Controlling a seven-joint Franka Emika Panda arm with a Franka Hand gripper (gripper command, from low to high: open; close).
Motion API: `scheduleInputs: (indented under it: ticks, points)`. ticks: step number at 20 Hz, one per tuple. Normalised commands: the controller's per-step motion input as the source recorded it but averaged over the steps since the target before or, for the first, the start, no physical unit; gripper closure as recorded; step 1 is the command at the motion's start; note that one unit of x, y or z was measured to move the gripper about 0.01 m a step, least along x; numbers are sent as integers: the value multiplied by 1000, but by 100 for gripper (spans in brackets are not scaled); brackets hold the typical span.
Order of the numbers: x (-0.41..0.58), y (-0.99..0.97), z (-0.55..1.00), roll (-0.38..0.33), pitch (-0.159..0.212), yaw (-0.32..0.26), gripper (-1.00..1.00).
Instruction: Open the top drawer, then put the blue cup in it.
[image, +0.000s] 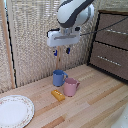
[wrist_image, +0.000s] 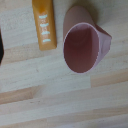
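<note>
Two mugs stand close together on the wooden table: the blue cup and, just beside it, the pink mug, with an orange block lying near both. The gripper hangs well above them, fingers fully parted, holding nothing. The top drawer sits flush in the cabinet at the exterior view's right. A plate rests near the table's front edge.
</note>
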Motion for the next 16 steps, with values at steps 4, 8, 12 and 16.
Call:
scheduleInputs:
  ticks: [4, 8, 12, 16]
  points:
    - [35, -62, 555, -121, 2, 42, -100]
    - [0, -159, 750, -144, 0, 13, -100]
    - [-16, -197, 649, -183, 0, 36, -100]
    - [-108, -244, 278, -294, 0, 66, -100]
